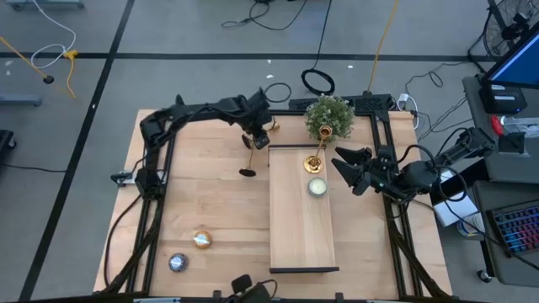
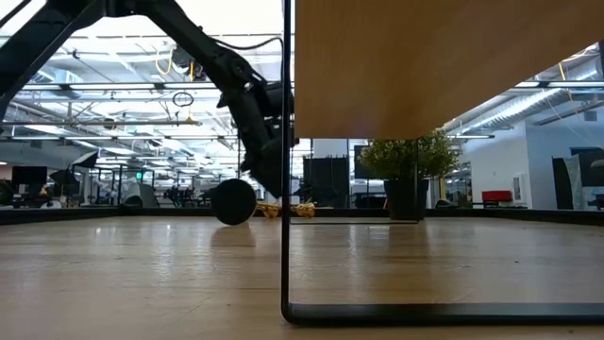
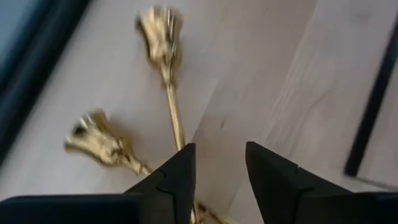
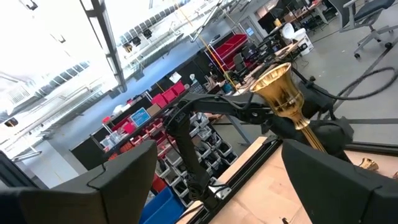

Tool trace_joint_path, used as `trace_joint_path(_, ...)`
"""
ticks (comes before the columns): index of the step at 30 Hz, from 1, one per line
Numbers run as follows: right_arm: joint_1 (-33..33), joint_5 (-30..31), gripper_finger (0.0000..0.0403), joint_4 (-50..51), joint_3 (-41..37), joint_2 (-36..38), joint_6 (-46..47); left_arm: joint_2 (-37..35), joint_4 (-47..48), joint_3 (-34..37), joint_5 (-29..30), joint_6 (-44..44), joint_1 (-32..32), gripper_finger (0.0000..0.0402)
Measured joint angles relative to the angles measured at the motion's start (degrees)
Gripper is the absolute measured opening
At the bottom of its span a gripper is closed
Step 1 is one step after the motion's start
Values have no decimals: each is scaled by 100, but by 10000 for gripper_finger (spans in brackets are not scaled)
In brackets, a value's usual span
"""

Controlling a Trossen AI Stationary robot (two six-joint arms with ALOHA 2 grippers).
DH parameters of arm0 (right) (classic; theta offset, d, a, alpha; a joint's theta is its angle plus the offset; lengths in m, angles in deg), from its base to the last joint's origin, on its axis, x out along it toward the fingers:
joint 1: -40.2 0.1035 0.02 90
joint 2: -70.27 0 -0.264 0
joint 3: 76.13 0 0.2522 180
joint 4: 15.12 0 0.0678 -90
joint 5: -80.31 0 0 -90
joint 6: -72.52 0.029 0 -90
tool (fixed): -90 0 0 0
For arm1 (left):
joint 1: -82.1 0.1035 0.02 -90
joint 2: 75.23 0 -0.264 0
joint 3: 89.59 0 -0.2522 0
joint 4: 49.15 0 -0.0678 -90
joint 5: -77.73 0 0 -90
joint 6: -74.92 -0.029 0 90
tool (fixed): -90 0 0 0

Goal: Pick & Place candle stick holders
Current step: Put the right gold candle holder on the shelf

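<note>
Near, on the far end of the board [image 1: 303, 236], just behind a tealight [image 1: 317, 187]: one holder [image 1: 313, 160], upright, just ahead of the right gripper [image 1: 339, 164], spread wide on nothing. Slightly farther, on the table beside the board: long holder [image 3: 168, 93] and short holder [image 3: 99, 140], lying down under the left gripper [image 3: 219, 149], parted, bare wood between. Probably light, stiff, slick, apt to roll; best pinched mid-stem. Bases cut off at the wrist; stem contact unclear. Farthest, the plant [image 1: 328, 118]
</note>
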Motion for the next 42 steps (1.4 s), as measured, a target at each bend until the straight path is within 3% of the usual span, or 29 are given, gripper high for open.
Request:
trace_joint_path(13, 2, 4, 343, -3, 0, -9, 46, 205, 230, 2, 300, -115, -10, 135)
trace_joint_path(22, 2, 4, 343, -3, 0, -11, 42, -65, 348, -7, 142, -216, -24, 43)
trace_joint_path(27, 2, 7, 343, -3, 0, -11, 15, -169, 1038, -274, 174, -310, -15, 21)
trace_joint_path(33, 0, 7, 343, -3, 0, -10, -12, -173, 1327, -455, 774, -348, -15, 67)
trace_joint_path(38, 0, 11, 343, -1, 0, -11, -46, -136, 1042, -463, 778, -457, 25, 138)
trace_joint_path(42, 0, 13, 343, -1, 0, -11, -59, -20, 836, -463, 385, -791, 27, 173)
